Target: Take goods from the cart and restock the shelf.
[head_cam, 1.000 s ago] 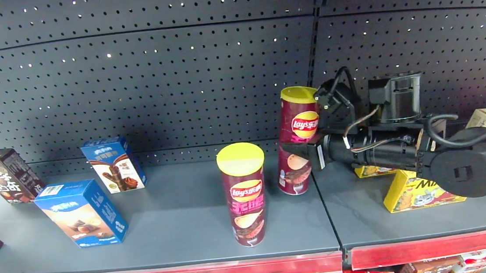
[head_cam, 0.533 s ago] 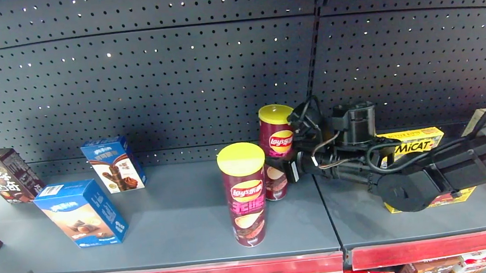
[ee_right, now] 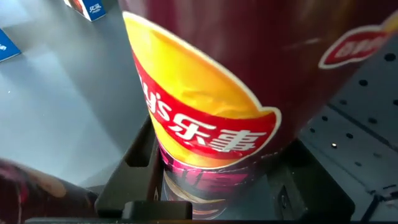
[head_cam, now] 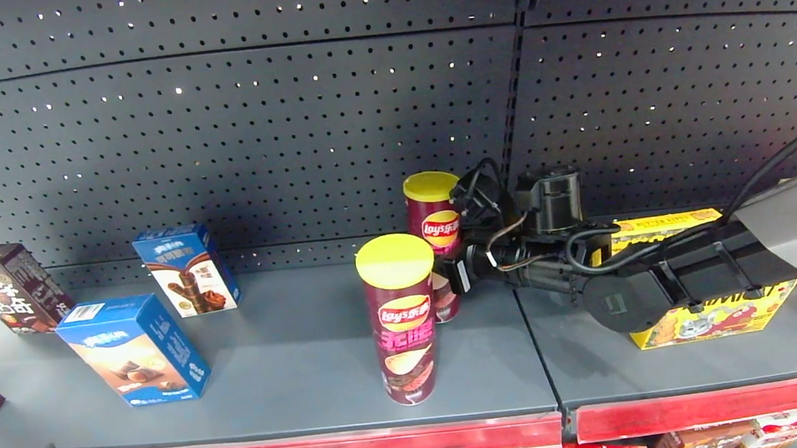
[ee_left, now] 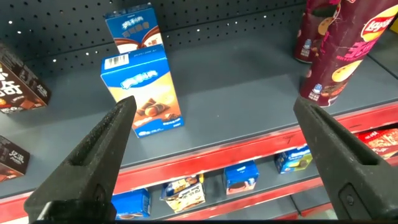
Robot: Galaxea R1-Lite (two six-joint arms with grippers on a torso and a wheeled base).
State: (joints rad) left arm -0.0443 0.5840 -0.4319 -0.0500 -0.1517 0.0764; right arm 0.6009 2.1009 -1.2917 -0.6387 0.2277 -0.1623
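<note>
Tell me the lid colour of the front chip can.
Yellow; the lid shows best in the head view.

A shop: pegboard-backed shelf [head_cam: 294, 356] stocked with boxed snacks [head_cam: 137, 351].

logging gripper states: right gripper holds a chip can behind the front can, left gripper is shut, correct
Not quite: the left gripper is open, fingers spread wide, as the left wrist view shows. The right gripper does hold a chip can behind the front can.
</note>
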